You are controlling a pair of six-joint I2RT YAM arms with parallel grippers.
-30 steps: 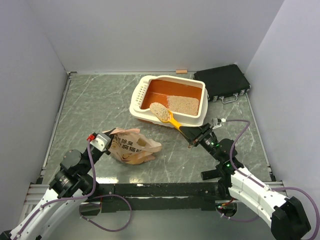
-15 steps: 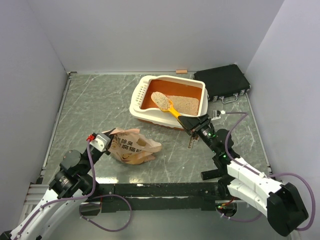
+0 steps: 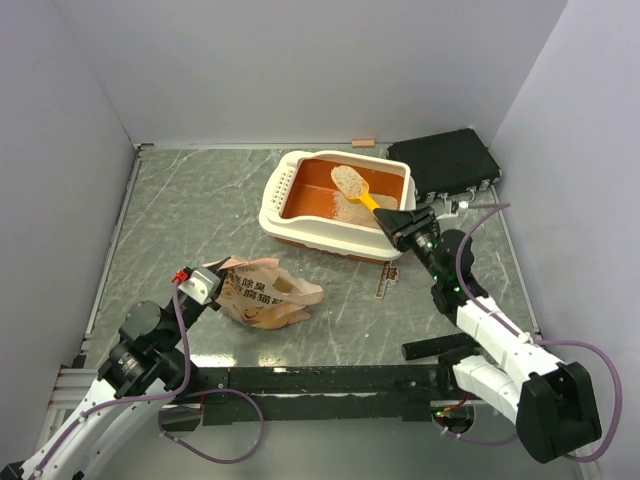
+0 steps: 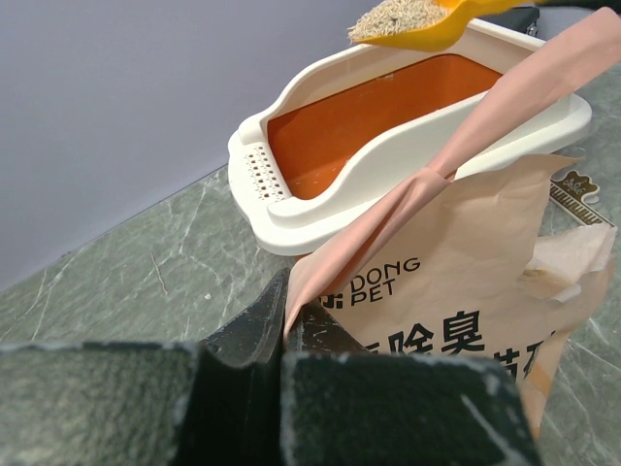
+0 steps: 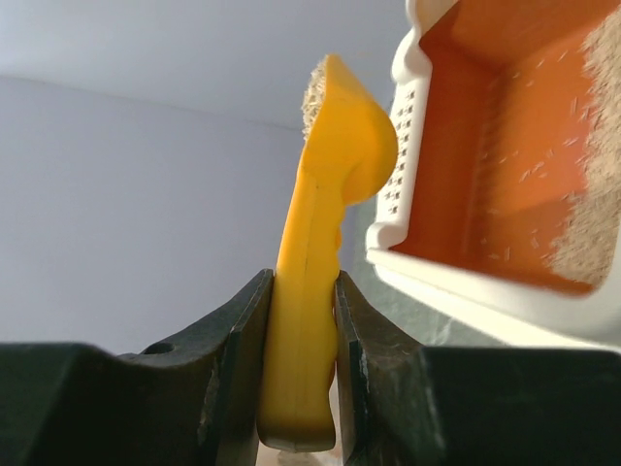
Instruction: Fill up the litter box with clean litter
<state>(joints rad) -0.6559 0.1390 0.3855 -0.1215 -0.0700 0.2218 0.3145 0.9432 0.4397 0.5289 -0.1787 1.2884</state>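
The litter box (image 3: 273, 209), orange with a cream rim, stands at the back centre of the table. A patch of clean litter (image 3: 342, 211) lies on its floor. My right gripper (image 3: 402, 224) is shut on the handle of a yellow scoop (image 3: 372, 199), which is heaped with litter (image 3: 349, 180) and held above the box. In the right wrist view the scoop (image 5: 318, 243) sits edge-on between my fingers, beside the box rim (image 5: 408, 146). My left gripper (image 3: 206, 283) is shut on the edge of the tan paper bag (image 3: 265, 296); the left wrist view shows the bag (image 4: 466, 291) pinched at the gripper (image 4: 282, 325).
A black flat case (image 3: 446, 164) lies just right of the box against the back corner. A small wooden block (image 3: 362, 143) sits at the back wall. A small printed label (image 3: 387, 283) lies on the table near the box's front. Walls enclose three sides.
My right gripper has carried the loaded scoop from the box's near rim up and back over the box interior. The left arm and the bag have not moved.
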